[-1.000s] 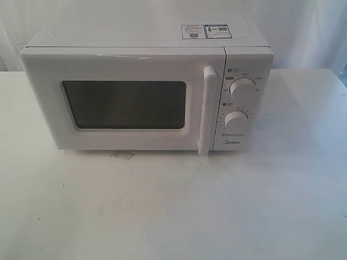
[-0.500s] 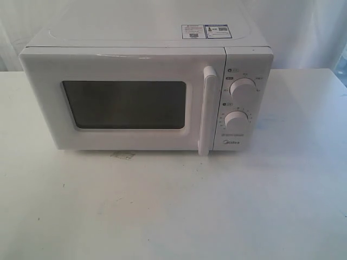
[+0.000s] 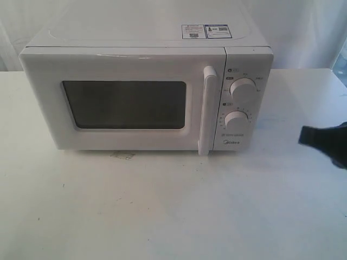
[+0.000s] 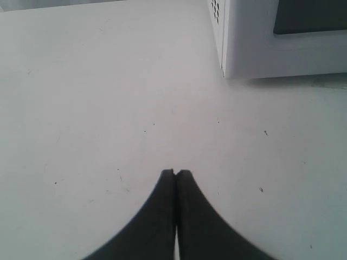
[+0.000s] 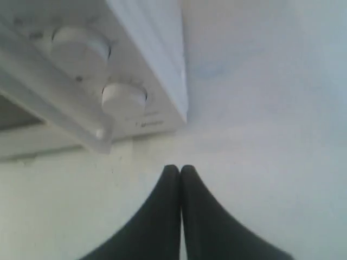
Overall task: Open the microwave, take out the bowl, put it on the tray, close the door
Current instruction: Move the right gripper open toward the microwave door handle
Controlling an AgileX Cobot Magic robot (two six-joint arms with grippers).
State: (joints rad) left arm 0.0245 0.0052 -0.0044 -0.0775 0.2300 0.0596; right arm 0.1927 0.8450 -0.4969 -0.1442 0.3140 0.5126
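A boxy white microwave [image 3: 146, 65] with smooth, glossy walls stands toward the back of a matte white counter [image 3: 162, 211] flecked with small dark specks. Its door [image 3: 122, 67] sits flush and shut. The door's dark rectangular window [image 3: 123, 104] has rounded corners, and nothing behind it can be made out. A tall, rounded bar handle [image 3: 207, 111] runs upright along the door's right edge, just beside two round knobs [image 3: 242, 86] stacked on the control panel. Two printed stickers [image 3: 206, 31] lie flat on the top. The right gripper [image 5: 180, 169] is black and tapered, with its curved fingers pressed together on nothing. It hangs over bare counter to the right of the panel, apart from it. The left gripper [image 4: 175, 173] is the same shape and also closed and empty, over the counter off the microwave's left front corner.
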